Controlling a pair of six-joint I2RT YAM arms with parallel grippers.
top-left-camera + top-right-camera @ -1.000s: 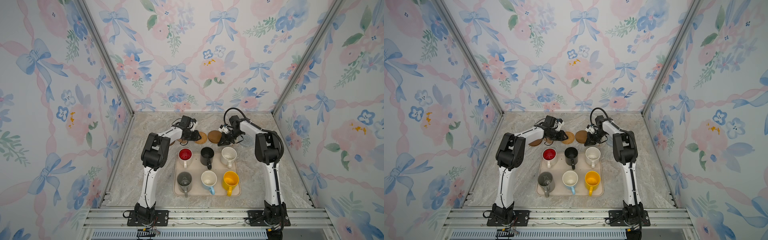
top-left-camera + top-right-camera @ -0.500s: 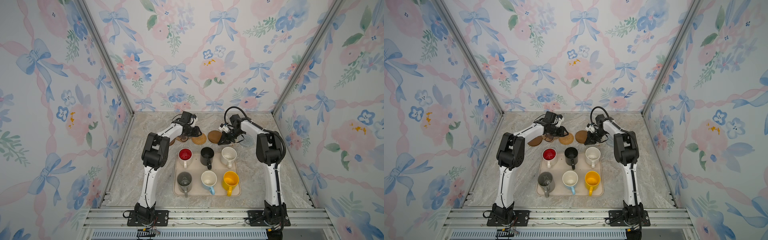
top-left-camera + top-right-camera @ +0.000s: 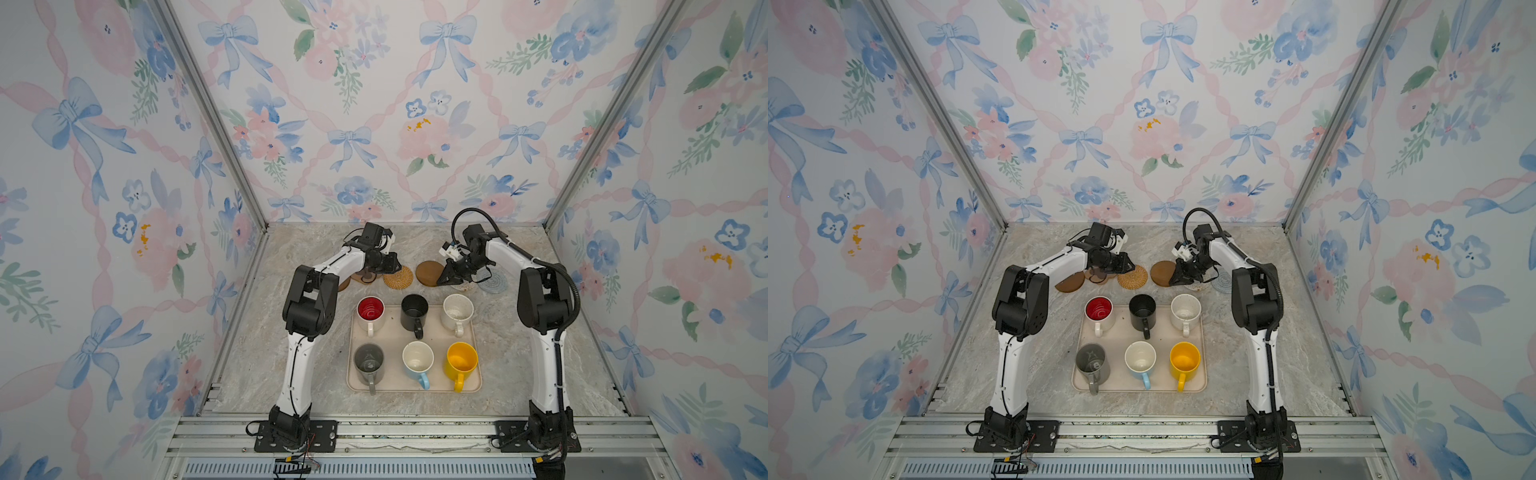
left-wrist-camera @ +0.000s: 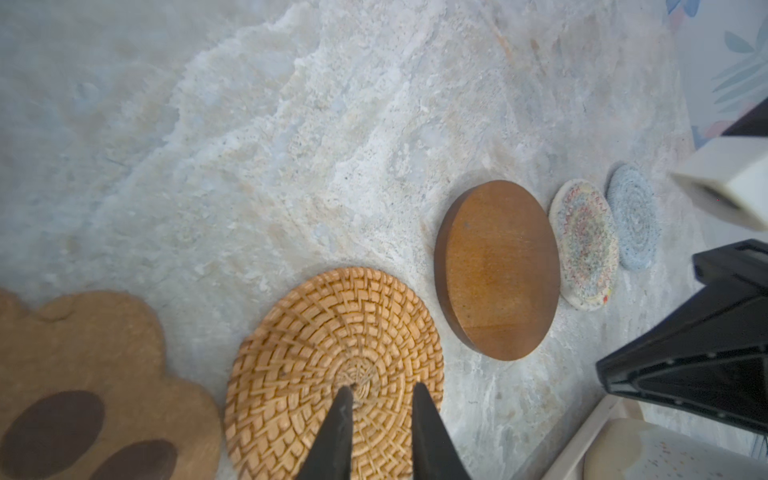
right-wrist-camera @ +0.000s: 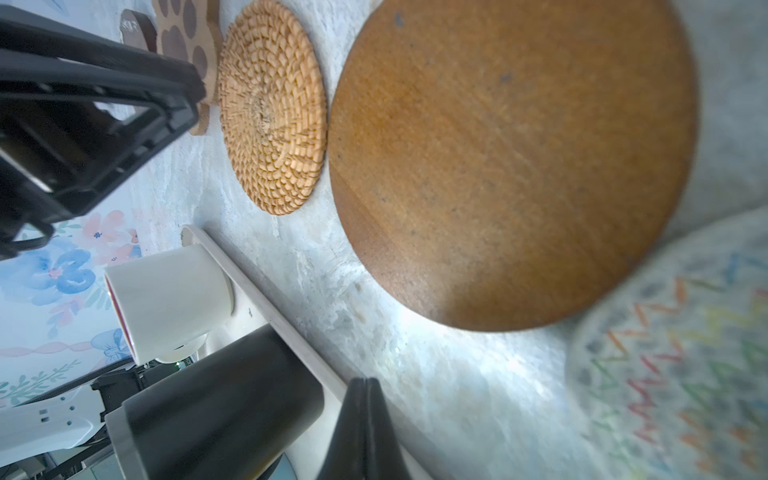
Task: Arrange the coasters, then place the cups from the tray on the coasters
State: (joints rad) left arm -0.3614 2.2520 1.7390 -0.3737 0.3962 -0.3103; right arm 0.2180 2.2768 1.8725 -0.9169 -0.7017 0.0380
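Observation:
Six coasters lie in a row behind the tray (image 3: 415,386): a dark wooden disc (image 3: 344,284), a paw-shaped one (image 4: 83,374), a rattan round (image 4: 332,353), a second wooden disc (image 5: 511,166), a cream woven round (image 4: 584,245) and a blue-grey round (image 4: 633,216). My left gripper (image 4: 382,390) hovers over the rattan round, its jaws a little apart with nothing between them. My right gripper (image 5: 368,380) is shut and empty, low over the table between the second wooden disc and the tray rim (image 5: 266,303). Six cups stand on the tray, among them red-lined (image 3: 371,309), black (image 3: 414,311) and yellow (image 3: 461,358).
Both arms reach in to the back of the marble table (image 3: 519,365), their grippers close together near the middle of the coaster row. Floral walls (image 3: 374,124) close in the back and both sides. A metal rail (image 3: 415,432) runs along the front edge.
The left wrist has risen slightly above the rattan round, which sits a touch further left. The right gripper has risen a little.

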